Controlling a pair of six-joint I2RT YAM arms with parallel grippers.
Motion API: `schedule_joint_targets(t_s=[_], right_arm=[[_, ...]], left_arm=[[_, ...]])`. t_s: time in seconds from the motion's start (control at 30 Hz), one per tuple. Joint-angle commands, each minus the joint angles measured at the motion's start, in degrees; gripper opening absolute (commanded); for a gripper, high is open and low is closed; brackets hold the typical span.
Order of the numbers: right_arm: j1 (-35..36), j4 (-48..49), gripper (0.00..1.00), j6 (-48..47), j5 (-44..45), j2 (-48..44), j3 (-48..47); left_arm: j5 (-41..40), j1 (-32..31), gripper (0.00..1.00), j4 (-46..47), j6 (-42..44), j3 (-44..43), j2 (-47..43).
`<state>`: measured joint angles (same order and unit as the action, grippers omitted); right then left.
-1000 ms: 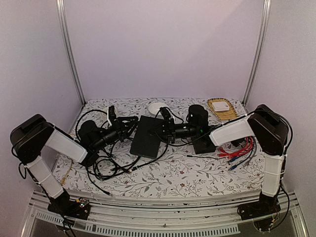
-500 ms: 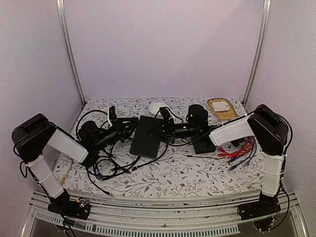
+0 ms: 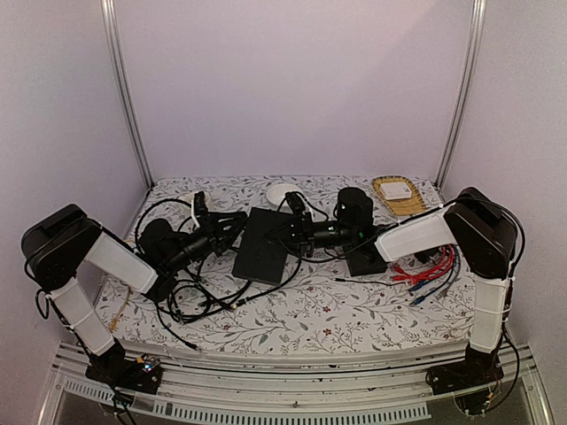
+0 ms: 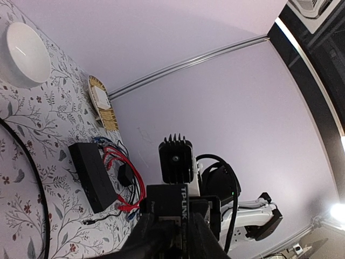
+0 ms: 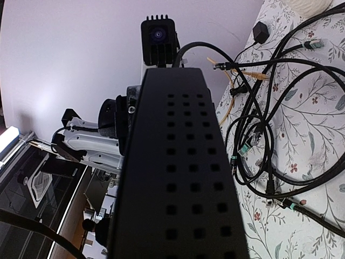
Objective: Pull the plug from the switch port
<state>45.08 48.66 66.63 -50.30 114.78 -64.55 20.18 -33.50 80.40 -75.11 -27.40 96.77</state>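
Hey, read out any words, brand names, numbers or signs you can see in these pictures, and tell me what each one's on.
"TP-LINK": white letters on the black switch, seen in the left wrist view.
The small word "Power" is on the same switch. Nothing else can be read. No lettering shows on the second black box, nor anywhere in the top and right wrist views.

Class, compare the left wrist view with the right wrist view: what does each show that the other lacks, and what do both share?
Only the left wrist view: a white dish, a woven tray, a second black box and red cables. Only the right wrist view: a tangle of black cables and vent holes on the switch. Both: the switch and the floral cloth.
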Motion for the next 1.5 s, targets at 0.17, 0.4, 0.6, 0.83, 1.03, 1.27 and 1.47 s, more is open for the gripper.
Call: schedule_joint_targets(t_s=[0.17, 0.4, 0.6, 0.83, 1.03, 1.27, 1.47], right_arm=[[0.4, 4.0, 0.02, 0.3, -1.0, 0.4, -2.3], [0.5, 2.9, 0.01, 0.0, -1.3, 0.6, -2.9], [0.7, 1.6, 0.02, -0.7, -1.5, 0.7, -3.5], [0.8, 0.4, 0.02, -1.2, -2.0, 0.7, -3.7], [0.7, -2.2, 0.02, -2.7, -2.0, 0.1, -3.7], [0.6, -6.1, 0.02, -5.5, -1.8, -0.6, -3.4], [-0.4, -6.1, 0.02, -5.8, -1.8, -1.6, -1.1]], left_arm=[[0.4, 0.7, 0.23, 3.7, -0.3, 0.2, 1.0], [1.9, 0.7, 0.22, 1.7, 0.5, -0.9, 1.2], [2.5, 0.7, 0.19, -1.4, 2.2, -1.5, 0.5], [3.2, 0.7, 0.00, -0.3, 2.0, -2.0, 1.4], [2.9, 0.7, 0.00, 0.0, 1.7, -2.2, 1.4], [-0.8, 0.7, 0.00, -1.3, 0.8, -0.5, -0.7], [-9.3, 0.7, 0.00, -5.1, 2.4, 3.5, -5.8]])
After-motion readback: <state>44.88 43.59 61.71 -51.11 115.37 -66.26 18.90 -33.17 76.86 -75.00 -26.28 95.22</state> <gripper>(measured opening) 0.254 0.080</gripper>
